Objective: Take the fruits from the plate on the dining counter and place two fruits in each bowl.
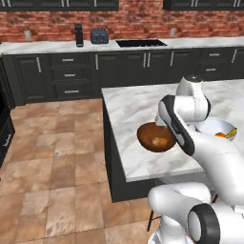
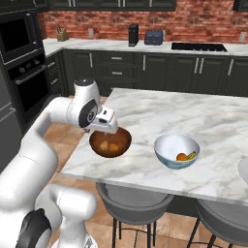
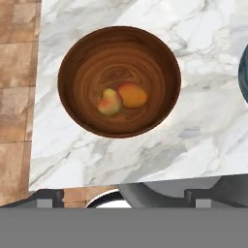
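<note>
The dark brown wood bowl stands near the corner of the white marble dining counter and holds two fruits, a yellowish-red one and an orange one. My gripper hovers right above this bowl, open, with nothing between its fingertips. The white-blue bowl sits to its right with an orange fruit and a yellowish one inside. A sliver of the pale plate shows at the right edge. The arm hides part of both bowls in the left base view.
Grey stools stand under the counter's near edge. The counter's left edge drops to a tiled floor. Dark cabinets, a black cooktop, a toaster and a brick wall lie behind. An oven column is at the left.
</note>
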Available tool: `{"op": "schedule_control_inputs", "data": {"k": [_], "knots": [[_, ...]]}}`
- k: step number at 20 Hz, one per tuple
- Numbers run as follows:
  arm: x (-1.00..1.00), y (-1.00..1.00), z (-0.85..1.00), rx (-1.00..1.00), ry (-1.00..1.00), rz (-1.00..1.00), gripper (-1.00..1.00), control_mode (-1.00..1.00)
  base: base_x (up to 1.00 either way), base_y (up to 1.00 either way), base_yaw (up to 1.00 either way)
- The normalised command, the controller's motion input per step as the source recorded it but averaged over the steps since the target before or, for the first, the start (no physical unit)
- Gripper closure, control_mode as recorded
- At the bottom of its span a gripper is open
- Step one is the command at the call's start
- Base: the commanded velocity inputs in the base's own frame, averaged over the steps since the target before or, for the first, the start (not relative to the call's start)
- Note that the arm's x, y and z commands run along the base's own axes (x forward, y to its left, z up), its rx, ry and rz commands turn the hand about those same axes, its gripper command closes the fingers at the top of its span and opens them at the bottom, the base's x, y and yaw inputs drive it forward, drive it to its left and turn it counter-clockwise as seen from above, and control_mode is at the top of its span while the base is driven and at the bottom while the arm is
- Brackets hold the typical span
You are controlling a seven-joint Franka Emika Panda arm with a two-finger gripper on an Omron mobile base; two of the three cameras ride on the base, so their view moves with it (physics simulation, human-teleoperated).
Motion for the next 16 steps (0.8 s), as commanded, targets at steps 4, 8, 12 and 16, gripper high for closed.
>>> {"op": "schedule_control_inputs", "data": {"k": [4, 8, 12, 16], "knots": [[-0.99, 0.14, 0.14, -0.05, -0.01, 0.0, -1.0, -1.0, 0.0, 0.0, 0.0], [-0.8, 0.1, 0.46, -0.03, -0.04, 0.0, -1.0, -1.0, 0.0, 0.0, 0.0], [-0.69, -0.06, 0.5, 0.0, 0.0, 0.0, -1.0, -1.0, 0.0, 0.0, 0.0], [-0.79, -0.24, 0.51, 0.0, 0.0, 0.0, -1.0, -1.0, 0.0, 0.0, 0.0]]}}
